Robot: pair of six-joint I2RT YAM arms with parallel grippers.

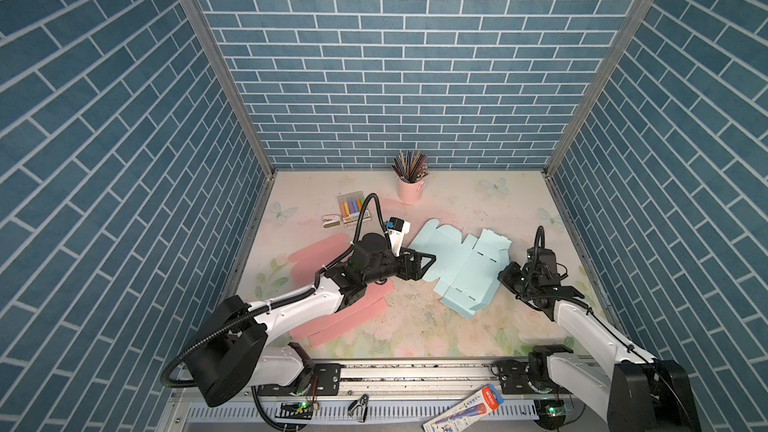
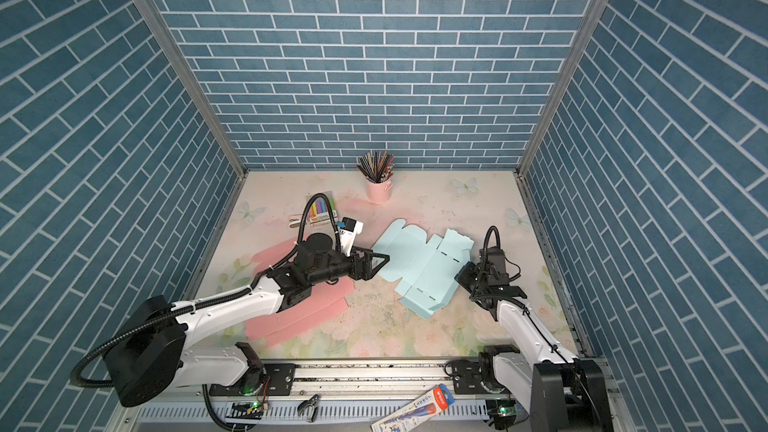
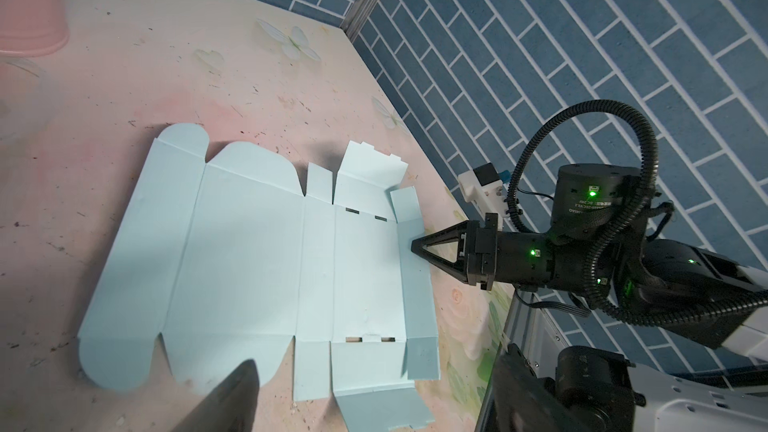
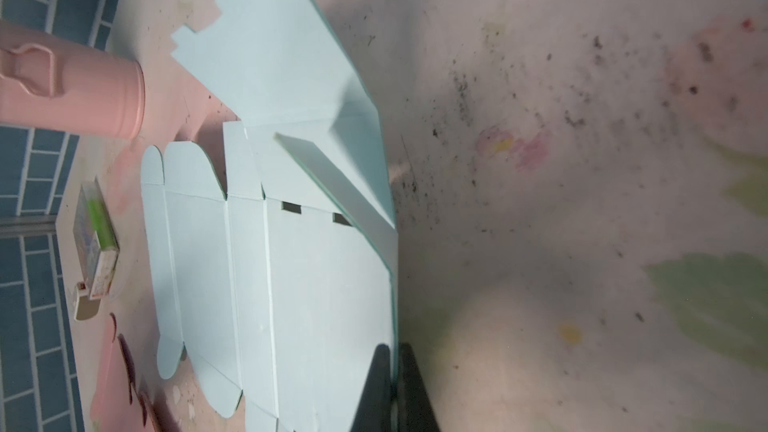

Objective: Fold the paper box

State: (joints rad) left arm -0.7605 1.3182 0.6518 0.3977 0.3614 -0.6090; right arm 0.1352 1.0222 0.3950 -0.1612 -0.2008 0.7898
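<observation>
The paper box (image 1: 461, 261) (image 2: 424, 263) is a light blue cut blank lying mostly flat on the floral table. My left gripper (image 1: 424, 268) (image 2: 376, 268) stands open at the blank's left edge, with nothing between its fingers (image 3: 232, 401). At the blank's right edge, my right gripper (image 4: 392, 388) (image 1: 503, 275) is shut on the narrow side flap, which is lifted off the table. The left wrist view shows that gripper (image 3: 415, 245) pinching the edge of the blank (image 3: 249, 263). The far end flap (image 4: 266, 56) tilts upward.
A pink cup of pencils (image 1: 409, 189) stands at the back. A pack of highlighters (image 1: 352, 206) and a small eraser box (image 1: 331, 221) lie back left. Pink paper blanks (image 1: 332, 317) lie under the left arm. Brick walls close three sides.
</observation>
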